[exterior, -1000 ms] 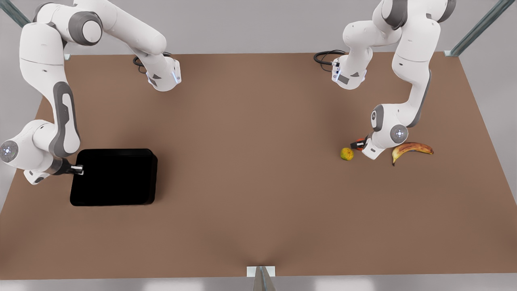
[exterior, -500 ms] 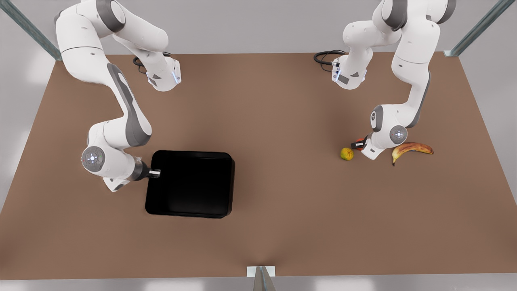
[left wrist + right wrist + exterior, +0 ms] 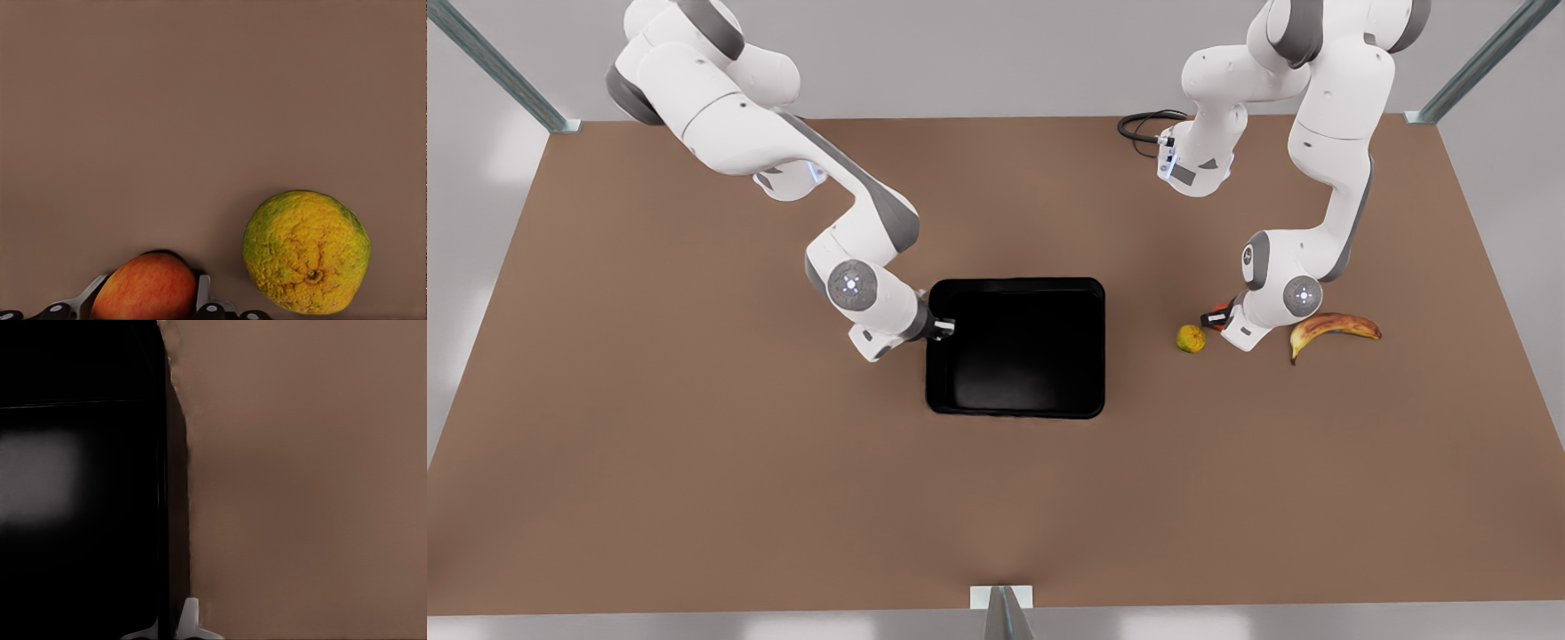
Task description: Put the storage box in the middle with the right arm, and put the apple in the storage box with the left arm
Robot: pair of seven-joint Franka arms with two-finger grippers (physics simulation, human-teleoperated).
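Note:
The black storage box (image 3: 1023,356) lies near the middle of the brown table. My right gripper (image 3: 945,328) is shut on the box wall on the front view's left; in the right wrist view that wall (image 3: 175,487) runs down between the fingertips of my right gripper (image 3: 175,625). Toward the front view's right, the red apple (image 3: 1214,313) sits low at the table between the fingers of my left gripper (image 3: 1216,317). The left wrist view shows the apple (image 3: 148,288) pinched by the two fingers of my left gripper (image 3: 152,293).
A yellow-green round fruit (image 3: 1190,338) (image 3: 306,252) lies close beside the apple, between it and the box. A brown-spotted banana (image 3: 1332,327) lies just beyond the left arm's wrist. A black cable (image 3: 1143,124) coils at the back.
The right arm has carried the storage box from the front view's left side to the middle of the table. The left arm and the apple have stayed put.

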